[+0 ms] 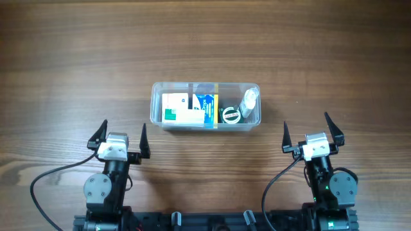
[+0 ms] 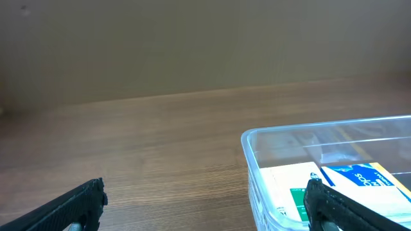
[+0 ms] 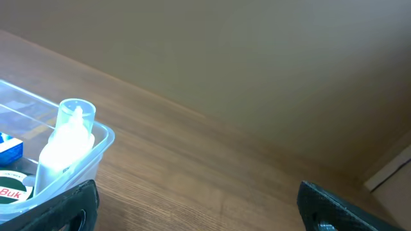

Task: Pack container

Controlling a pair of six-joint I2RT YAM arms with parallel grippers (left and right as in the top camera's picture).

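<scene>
The clear plastic container (image 1: 156, 110) sits at the table's middle. Inside it lie a white and green box (image 1: 174, 108), a blue and yellow box (image 1: 207, 108), a small round tin (image 1: 229, 115) and a white bottle with a clear cap (image 1: 248, 101). My left gripper (image 1: 120, 136) is open and empty, near the front edge, left of the container. My right gripper (image 1: 311, 134) is open and empty, to the container's front right. The left wrist view shows the container's corner (image 2: 257, 144) with both boxes. The right wrist view shows the bottle (image 3: 64, 144) leaning on the container's rim (image 3: 103, 138).
The wooden table (image 1: 64, 64) runs all round the container. Black cables (image 1: 45, 183) trail from both arm bases at the front edge. A pale wall stands behind the table in the wrist views.
</scene>
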